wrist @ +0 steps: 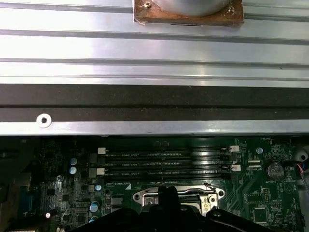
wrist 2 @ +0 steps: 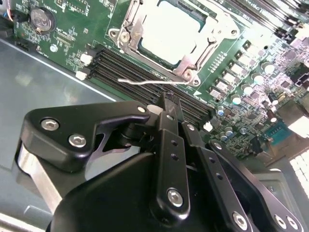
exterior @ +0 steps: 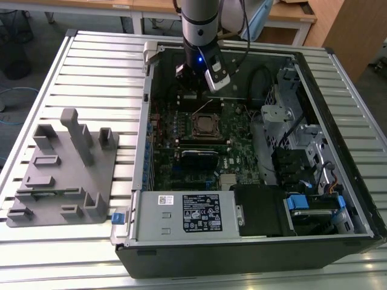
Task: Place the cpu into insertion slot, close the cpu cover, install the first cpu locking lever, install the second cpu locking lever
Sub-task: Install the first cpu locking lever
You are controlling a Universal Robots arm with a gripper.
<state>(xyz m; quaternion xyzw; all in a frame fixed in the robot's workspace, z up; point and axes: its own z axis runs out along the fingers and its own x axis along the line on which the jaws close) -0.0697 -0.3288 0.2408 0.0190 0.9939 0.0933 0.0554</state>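
Gripper (wrist 2: 165,100): fingers were drawn together, with no gap I could see, just beside a thin wire locking lever (wrist 2: 145,81). The cpu (wrist 2: 169,33), a dull silver square, lay in the insertion slot (wrist 2: 118,35) under the lowered cpu cover (wrist 2: 200,53), upper centre of the exterior view, inside the open computer case (exterior: 242,257).

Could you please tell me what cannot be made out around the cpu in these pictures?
Exterior view: the cpu cover is too small to show whether it is latched.
Second wrist view: glare washes out the cpu; the end effector overlaps the locking lever, so contact cannot be judged.
First wrist view: the end effector's dark body covers most of the insertion slot.
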